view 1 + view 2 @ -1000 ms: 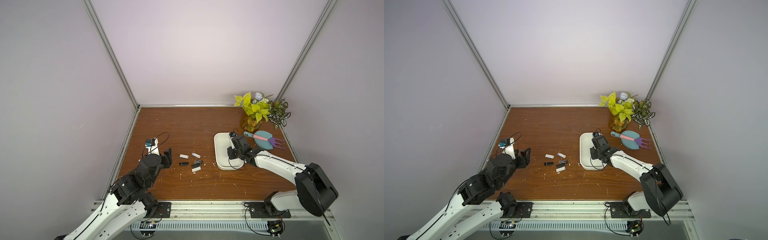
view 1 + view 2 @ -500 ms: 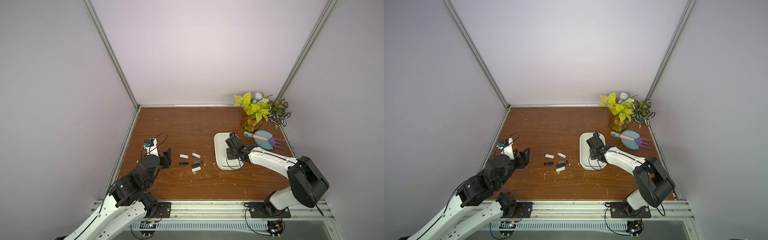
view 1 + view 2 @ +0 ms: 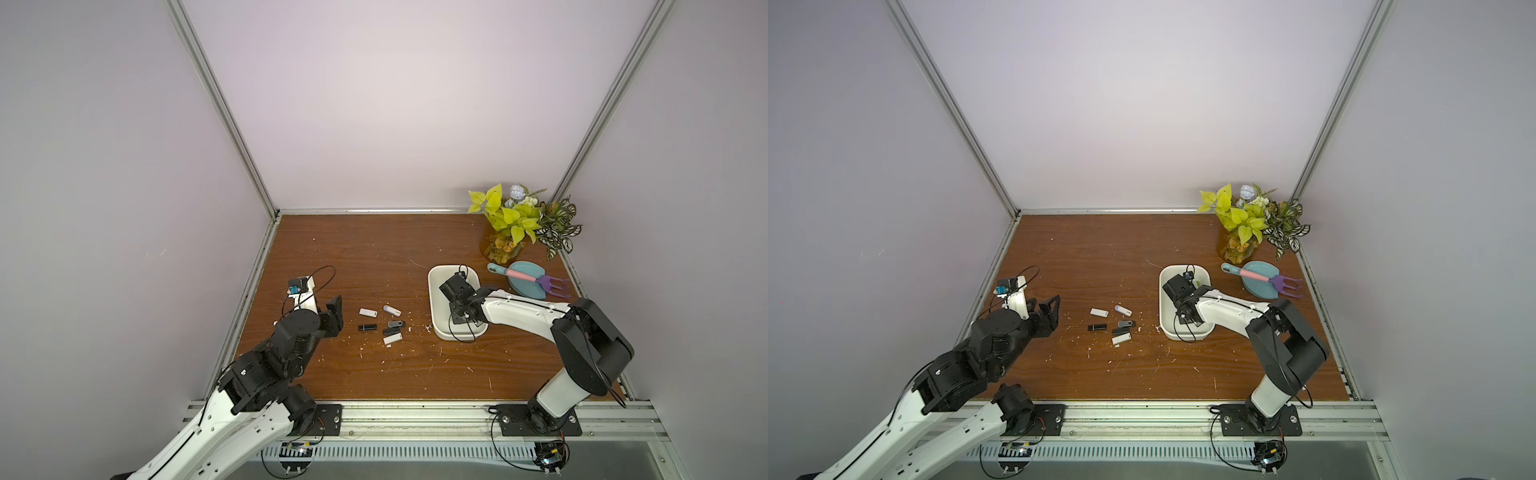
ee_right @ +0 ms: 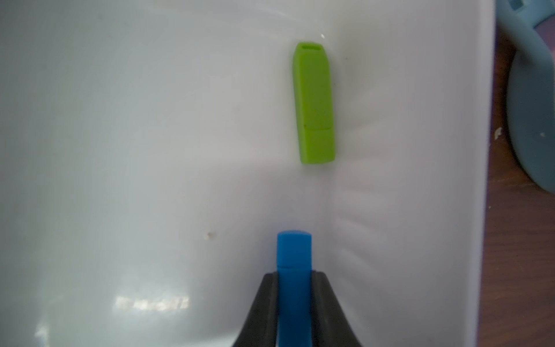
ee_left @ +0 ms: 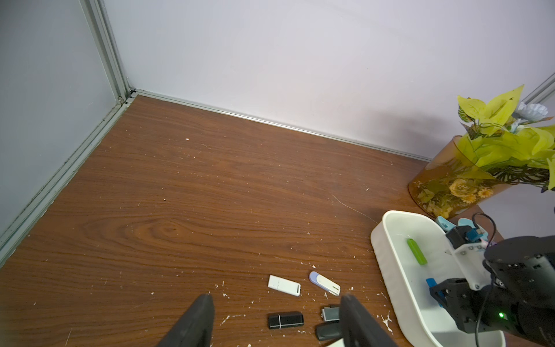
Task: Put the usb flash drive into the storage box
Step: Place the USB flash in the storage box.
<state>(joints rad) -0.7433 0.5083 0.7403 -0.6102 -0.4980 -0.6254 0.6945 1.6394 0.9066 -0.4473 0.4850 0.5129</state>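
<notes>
**As things stand on the flash-drive rig**

Since the right gripper (image 4: 294, 275) is clamped tight on a blue plastic usb flash drive (image 4: 293, 252), that one's inside the outline of the white shallow plastic storage box (image 4: 120, 135), with its cap end poking out past the fingertips. Can't tell if it touches the box floor.

A lime-green plastic flash drive (image 4: 315, 103) lies flat in the box already, nearer the wall on the side of the teal plastic scoop (image 3: 525, 286).

The left gripper (image 5: 275, 297) hangs over the brown wooden tabletop (image 3: 374, 257), jaws well apart, nothing in them. Just ahead of it sits a loose bunch of six drives:
- a white rectangular drive (image 3: 368, 312)
- a white drive with a lilac cap (image 3: 392, 310)
- a black capped drive (image 3: 367, 327)
- a silver swivel drive (image 3: 396, 323)
- a second black drive (image 3: 390, 331)
- a second white drive (image 3: 392, 339), right beside the second black one

All six lie outside the box.
</notes>
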